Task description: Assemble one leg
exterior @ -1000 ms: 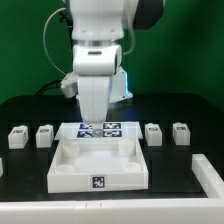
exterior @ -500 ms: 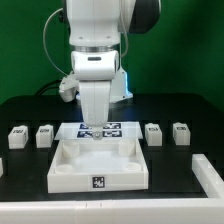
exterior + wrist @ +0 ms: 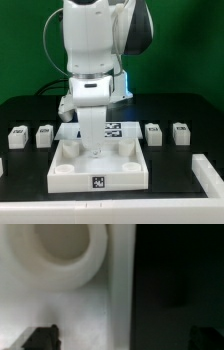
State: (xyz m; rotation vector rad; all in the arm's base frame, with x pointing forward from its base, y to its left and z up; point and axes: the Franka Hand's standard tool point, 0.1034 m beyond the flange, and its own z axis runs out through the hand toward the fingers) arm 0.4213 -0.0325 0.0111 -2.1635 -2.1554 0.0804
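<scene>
The jaws hang spread and empty, straddling the outer wall of the white square piece [image 3: 125, 176] beside a corner socket [image 3: 60, 246]. The nearest leg [image 3: 44, 134] stands untouched on the counter [image 3: 25, 175], off to their side. Likely this piece gets positioned first, so the next move is a square pinch on that wall.

arm casing [image 3: 95, 40]: glossy white plastic from where I sit, with soft highlights on the curved shells.
table [image 3: 170, 170]: black and matt; I pick up no sheen.
white tray [image 3: 70, 178]: smooth white plastic, mostly matt; in the wrist view its round socket [image 3: 60, 246] looks smooth and faintly satiny to me.
legs [image 3: 44, 134]: matt white plastic, each with a flat printed black-and-white tag.
marker board [image 3: 117, 128]: flat, white, printed, matt.
gripper fingers [image 3: 40, 339]: dark; too blurred for me to judge the finish.
backdrop [image 3: 195, 50]: plain green, matt.
</scene>
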